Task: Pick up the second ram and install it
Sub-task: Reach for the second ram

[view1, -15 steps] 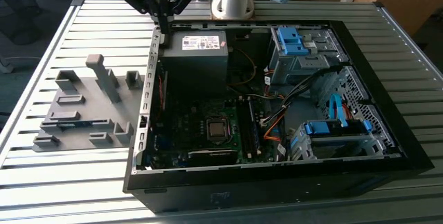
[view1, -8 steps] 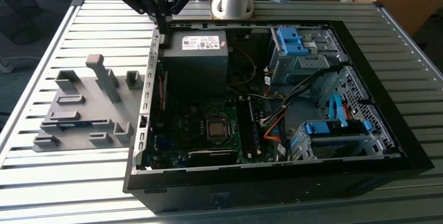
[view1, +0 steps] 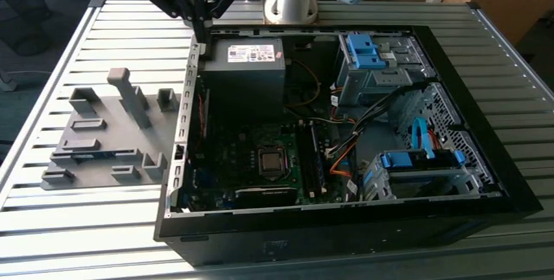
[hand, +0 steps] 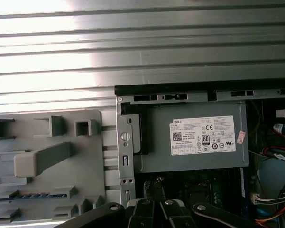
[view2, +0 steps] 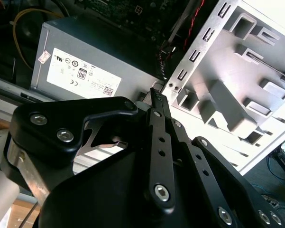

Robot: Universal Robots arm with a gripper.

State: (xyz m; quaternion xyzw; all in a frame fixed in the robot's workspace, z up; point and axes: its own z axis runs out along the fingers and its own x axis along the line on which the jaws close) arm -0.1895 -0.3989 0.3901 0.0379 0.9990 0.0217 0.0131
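Black, matte linkage bars studded with bright screws belong to the pincer [view2: 154, 97]. Its slim fingers are drawn narrow, tips together, with nothing between them.

The second ram [view1: 93, 155] is a thin, flat blue-green stick. It lies edge-up in a slot of the grey moulded holder [view1: 108, 139], and it appears as a blue strip [hand: 31, 195] in the first wrist view. That holder [hand: 90, 166] is a flat plate with blocky ribs, square pockets and one tall post. In the exterior view it sits at nine o'clock from the open computer case [view1: 346, 231].

In that view the pincer [view1: 202, 34] hangs at about eleven o'clock of the case, above the perforated metal edge and well apart from the ram. Just beside it is the power supply [view1: 244, 66], a dull grey sheet-metal box with a white label, seen in both wrist views [view2: 85, 61] [hand: 194, 142].

Deeper in the case lie the dark motherboard [view1: 251, 144], its square processor socket [view1: 272, 161] and bundled cables. Blue plastic drive caddies [view1: 420, 160] stand at three o'clock.

Everything rests on a surface [view1: 104, 34] of ribbed, shiny aluminium slats.
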